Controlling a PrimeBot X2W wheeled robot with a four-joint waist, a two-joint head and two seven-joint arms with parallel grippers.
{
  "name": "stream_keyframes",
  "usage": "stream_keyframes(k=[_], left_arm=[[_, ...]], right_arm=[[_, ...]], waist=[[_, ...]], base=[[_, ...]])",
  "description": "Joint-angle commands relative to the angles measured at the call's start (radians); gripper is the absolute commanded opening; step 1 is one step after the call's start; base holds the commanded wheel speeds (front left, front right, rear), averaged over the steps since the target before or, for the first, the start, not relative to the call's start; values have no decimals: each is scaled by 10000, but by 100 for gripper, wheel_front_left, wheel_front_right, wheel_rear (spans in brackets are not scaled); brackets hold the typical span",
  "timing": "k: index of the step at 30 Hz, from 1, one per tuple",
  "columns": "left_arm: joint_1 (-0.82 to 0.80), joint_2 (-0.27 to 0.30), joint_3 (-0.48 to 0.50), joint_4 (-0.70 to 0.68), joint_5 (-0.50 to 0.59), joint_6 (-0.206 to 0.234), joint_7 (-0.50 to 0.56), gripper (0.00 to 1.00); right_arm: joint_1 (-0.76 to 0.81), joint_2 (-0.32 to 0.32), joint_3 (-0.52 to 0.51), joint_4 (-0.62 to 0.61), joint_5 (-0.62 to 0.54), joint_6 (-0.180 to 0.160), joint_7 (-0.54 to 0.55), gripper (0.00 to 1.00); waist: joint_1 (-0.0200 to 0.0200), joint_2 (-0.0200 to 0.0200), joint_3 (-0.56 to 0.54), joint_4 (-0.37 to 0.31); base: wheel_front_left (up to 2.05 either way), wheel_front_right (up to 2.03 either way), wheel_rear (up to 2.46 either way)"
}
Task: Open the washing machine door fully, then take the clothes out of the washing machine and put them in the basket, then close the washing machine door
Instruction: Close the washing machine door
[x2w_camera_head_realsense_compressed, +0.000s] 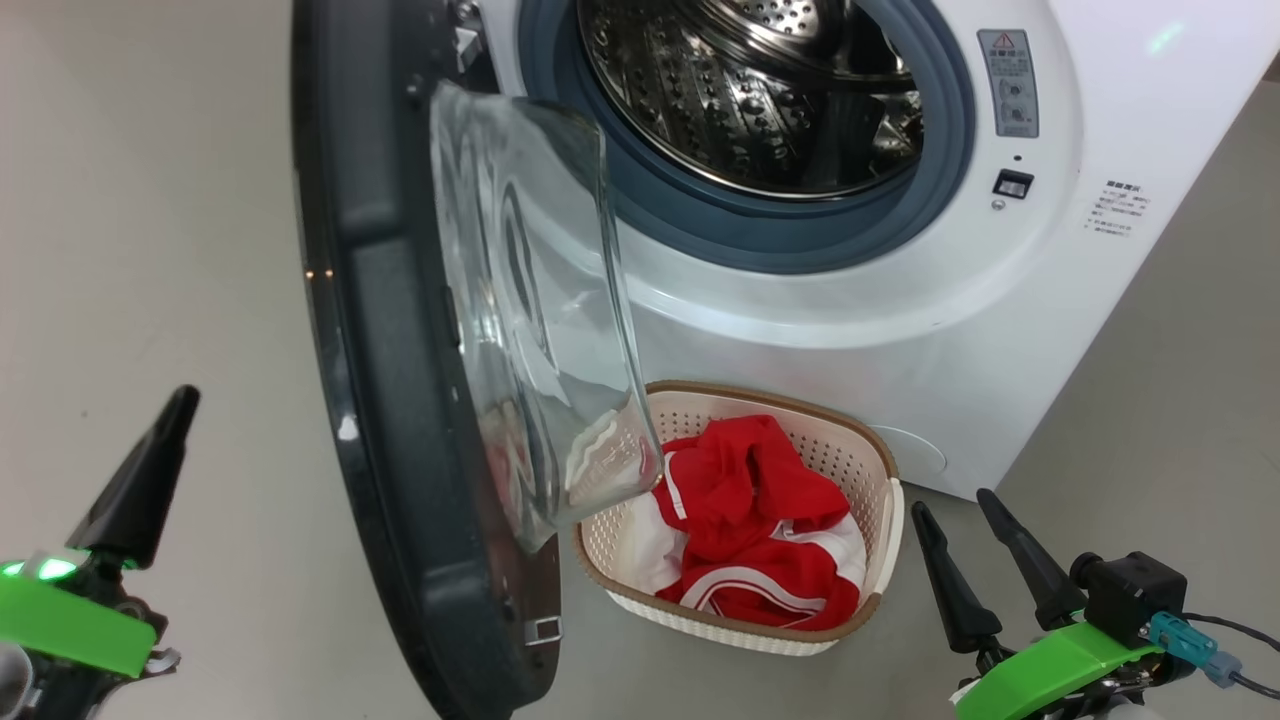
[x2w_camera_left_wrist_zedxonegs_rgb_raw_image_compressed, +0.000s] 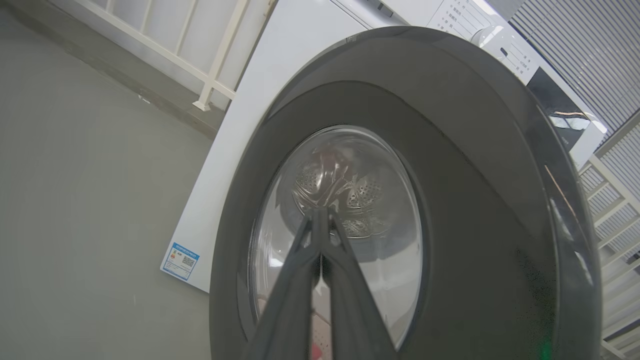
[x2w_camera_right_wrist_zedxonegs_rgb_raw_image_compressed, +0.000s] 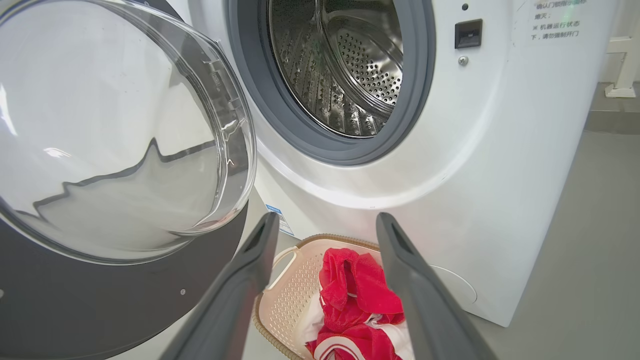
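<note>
Red clothes (x2w_camera_right_wrist_zedxonegs_rgb_raw_image_compressed: 356, 286) in basket (x2w_camera_right_wrist_zedxonegs_rgb_raw_image_compressed: 295, 301)

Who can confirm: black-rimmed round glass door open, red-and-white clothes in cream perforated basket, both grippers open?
Only the right gripper is open; left wrist view shows the left gripper shut. Black-rimmed round glass door open, red-and-white clothes in cream perforated basket: correct.

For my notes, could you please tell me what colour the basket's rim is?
Brown, topping the cream basket; head view shows it best.

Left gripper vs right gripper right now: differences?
The left gripper has its jaws shut; the right gripper has them wide open. The left points at the outer face of the washing machine door; the right points toward the basket of clothes. Both hold nothing.
</note>
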Motion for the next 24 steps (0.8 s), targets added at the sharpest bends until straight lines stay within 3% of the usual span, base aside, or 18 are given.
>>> stream_keyframes(k=[1,10,24], left_arm=[[-552,709,325,-364,-386,-58,209,0],[-1060,1392,138,-1574,-2753,-58,2122,0],[-1498,906,676,-2290,-3107,-58,3749,0]], right_arm=[[-292,-98,166,-267,-112,46,-65,100],[-444,-49,107,-283,-163,46,-65,100],[-712,106,1,-326,-201,46,-65,100]], waist=[[0,0,91,-81],[0,0,349,-313],[0,0,726,-755]], base=[[0,0,0],[0,0,0],[0,0,0]])
